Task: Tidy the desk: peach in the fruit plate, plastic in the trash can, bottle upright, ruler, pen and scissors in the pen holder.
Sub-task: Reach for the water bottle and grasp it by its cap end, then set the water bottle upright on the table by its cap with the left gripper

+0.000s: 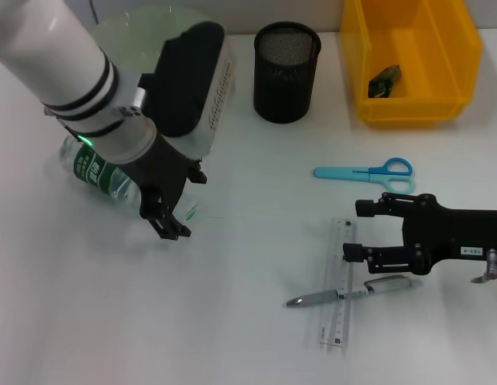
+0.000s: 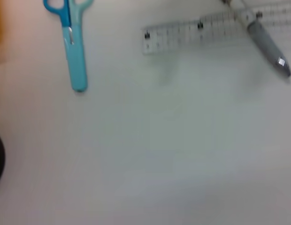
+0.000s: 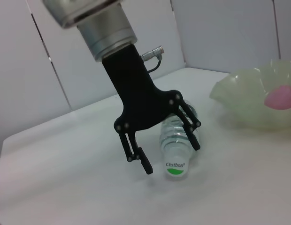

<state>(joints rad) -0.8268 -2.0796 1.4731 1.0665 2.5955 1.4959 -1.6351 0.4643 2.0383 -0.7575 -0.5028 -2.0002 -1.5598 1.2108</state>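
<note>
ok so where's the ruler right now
In the head view the ruler lies flat on the robot's right side, below the scissors, crossed by the pen, beside the right gripper.

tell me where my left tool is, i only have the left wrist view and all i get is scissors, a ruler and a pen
Observer: The left tool is low over the bottle, which lies on its side. The tool is open, with a finger on each side near the cap end.
Operator: is the peach sorted
Observer: A pink fruit sits in the pale green plate beyond the bottle.
Operator: and the right arm
Observer: The right tool is open over the far end of the ruler, which the pen lies across.
</note>
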